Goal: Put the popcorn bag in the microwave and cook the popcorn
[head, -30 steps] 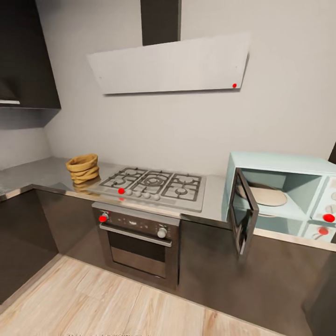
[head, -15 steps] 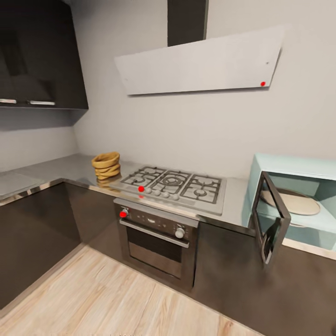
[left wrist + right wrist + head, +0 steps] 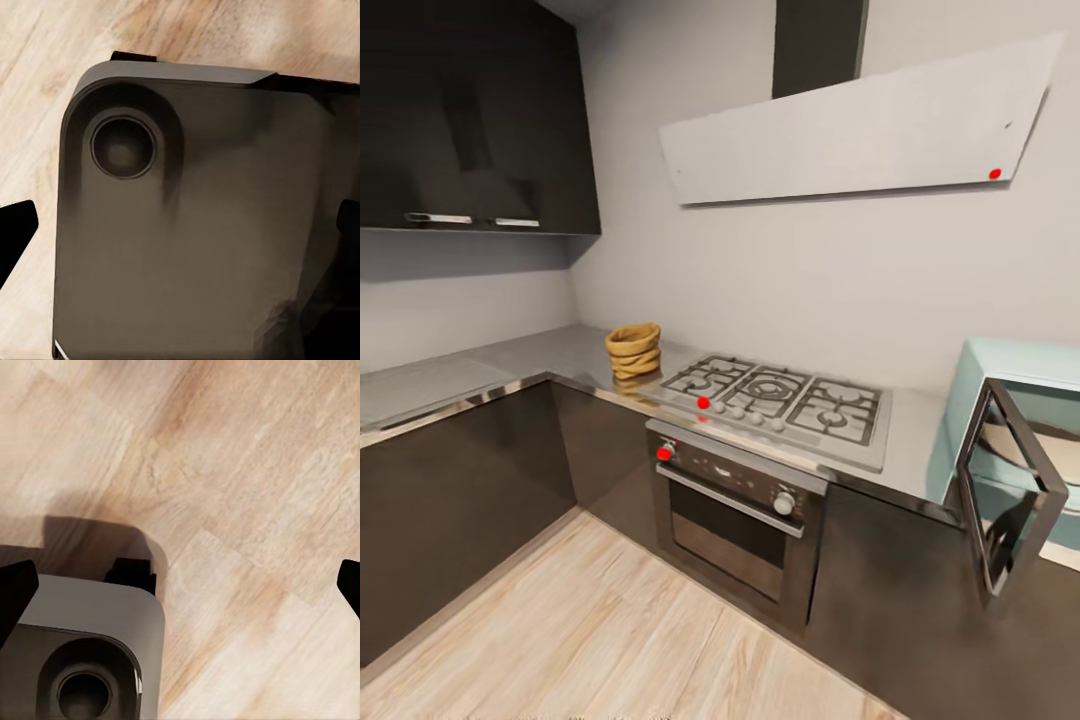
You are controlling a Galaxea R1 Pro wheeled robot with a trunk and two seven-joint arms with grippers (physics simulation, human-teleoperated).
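Observation:
The tan popcorn bag stands upright on the steel countertop, just left of the gas hob. Any popcorn in it is hidden from here. At the right edge of the head view the mint-blue microwave stands with its dark glass door swung open toward me. In the left wrist view my left gripper is open over the robot's grey base. My right gripper is open as well, above the wooden floor. Both are far from the bag.
A gas hob with a built-in oven below it sits between bag and microwave. Dark cabinet fronts line the L-shaped counter, with wall cupboards and a hood above. Wooden floor lies in front.
The whole head picture has shifted rightward, so the camera has turned left. The microwave is now cut off at the right edge, and more of the left counter shows.

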